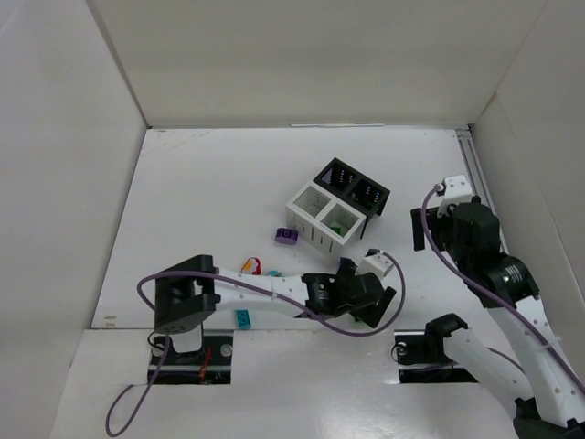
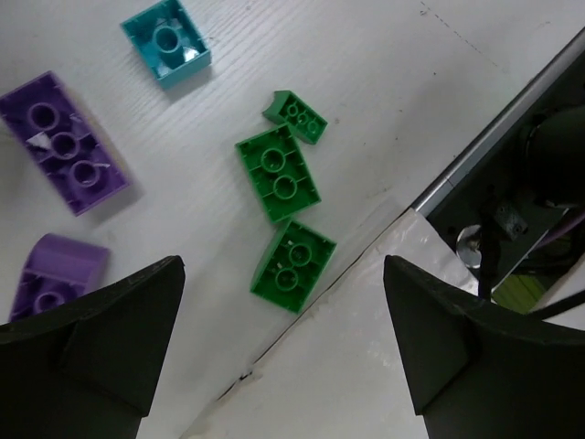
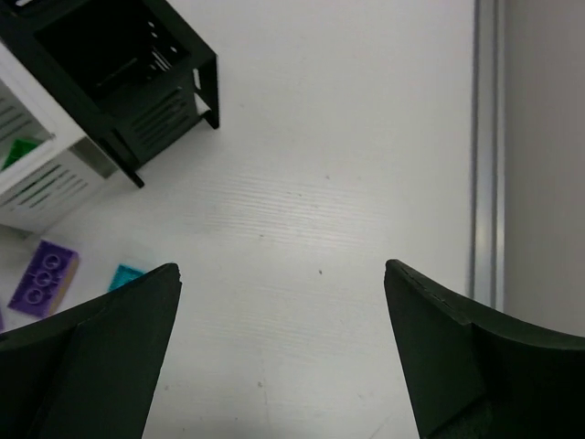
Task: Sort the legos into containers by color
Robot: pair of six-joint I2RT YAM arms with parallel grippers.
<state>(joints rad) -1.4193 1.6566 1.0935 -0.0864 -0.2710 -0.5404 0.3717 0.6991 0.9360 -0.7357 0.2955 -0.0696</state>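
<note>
Left wrist: left pincer (image 2: 283, 352), jaws wide apart, empty, above green legos (image 2: 277, 173).

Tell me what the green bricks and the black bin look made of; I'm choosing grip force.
Green bricks: apparently hard moulded plastic with a faint sheen, crisp moulded rings and sharp edges. Black bin: probably rigid plastic, matte, with thin slatted walls.

Four joined bins (image 1: 311, 229), two white and two black, stand at centre, a purple brick (image 1: 286, 236) just beside them. The left arm (image 1: 265, 291) stretches rightward between a red brick (image 1: 250, 266) and a teal brick (image 1: 244, 317).
</note>
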